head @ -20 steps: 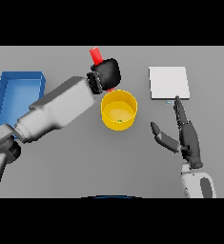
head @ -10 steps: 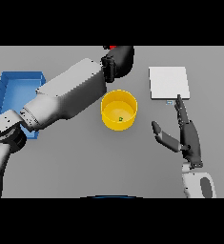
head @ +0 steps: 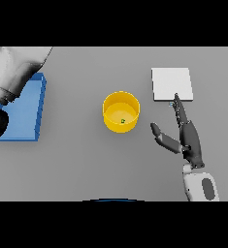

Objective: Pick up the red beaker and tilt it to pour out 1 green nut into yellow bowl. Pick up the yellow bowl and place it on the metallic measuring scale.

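Note:
The yellow bowl (head: pixel 121 111) stands near the middle of the table with one small green nut (head: pixel 122 121) inside it. The metallic measuring scale (head: pixel 171 84), a pale square plate, lies to the bowl's right and a little further back. My right hand (head: pixel 188 137) is open just right of the bowl, fingers straight and pointing toward the scale, thumb spread toward the bowl, touching neither. Only my left forearm (head: pixel 13 68) shows, at the upper left corner; the left hand and the red beaker are out of sight.
A blue tray (head: pixel 28 109) lies at the left edge, partly covered by my left arm. A stretch of grey table separates the tray from the bowl.
My left arm has swung from above the bowl up and out to the upper left, taking the hand and red beaker out of view. A green nut still shows in the bowl. The right hand stayed put.

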Robot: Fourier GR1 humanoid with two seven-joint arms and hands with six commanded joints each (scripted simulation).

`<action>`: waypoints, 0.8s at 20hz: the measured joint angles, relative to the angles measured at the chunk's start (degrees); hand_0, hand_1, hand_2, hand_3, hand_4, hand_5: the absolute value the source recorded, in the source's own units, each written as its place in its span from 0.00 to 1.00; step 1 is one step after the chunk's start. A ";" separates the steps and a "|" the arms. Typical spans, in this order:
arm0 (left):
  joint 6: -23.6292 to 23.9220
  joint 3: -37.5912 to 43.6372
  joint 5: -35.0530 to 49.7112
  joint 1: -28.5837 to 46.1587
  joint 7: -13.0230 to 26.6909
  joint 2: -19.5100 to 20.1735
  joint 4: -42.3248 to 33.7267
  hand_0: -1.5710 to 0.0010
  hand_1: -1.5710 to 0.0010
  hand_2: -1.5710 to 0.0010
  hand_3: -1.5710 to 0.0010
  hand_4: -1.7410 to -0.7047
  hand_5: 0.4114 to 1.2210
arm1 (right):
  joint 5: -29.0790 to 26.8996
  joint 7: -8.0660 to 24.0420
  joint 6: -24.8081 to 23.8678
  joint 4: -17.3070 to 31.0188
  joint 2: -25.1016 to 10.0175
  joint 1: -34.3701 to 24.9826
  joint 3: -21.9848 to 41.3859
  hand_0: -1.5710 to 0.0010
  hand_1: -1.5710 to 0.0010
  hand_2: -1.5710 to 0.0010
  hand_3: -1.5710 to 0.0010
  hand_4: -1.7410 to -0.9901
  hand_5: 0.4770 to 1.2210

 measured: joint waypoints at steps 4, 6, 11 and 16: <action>-0.76 18.45 15.69 1.36 3.98 7.65 7.77 0.00 0.00 0.00 0.03 0.00 1.00 | -0.48 0.13 0.41 1.34 -0.15 -0.56 -0.15 1.00 1.00 1.00 1.00 0.83 0.15; 1.43 25.03 21.86 3.81 5.25 10.26 10.41 0.00 0.00 0.00 0.02 0.00 1.00 | 0.29 -0.84 0.18 1.68 -0.26 -0.93 0.20 1.00 1.00 1.00 1.00 0.82 0.17; 10.48 32.78 30.54 14.32 13.88 12.83 12.27 0.00 0.00 0.00 0.01 0.00 1.00 | 0.78 -1.48 0.91 2.04 -1.97 -0.70 0.07 1.00 1.00 1.00 1.00 0.80 0.20; 17.27 40.71 40.22 24.05 20.26 13.26 9.38 0.00 0.00 0.00 0.00 0.00 1.00 | 0.42 -0.75 1.38 1.90 -1.90 -0.84 0.32 1.00 1.00 1.00 1.00 0.82 0.24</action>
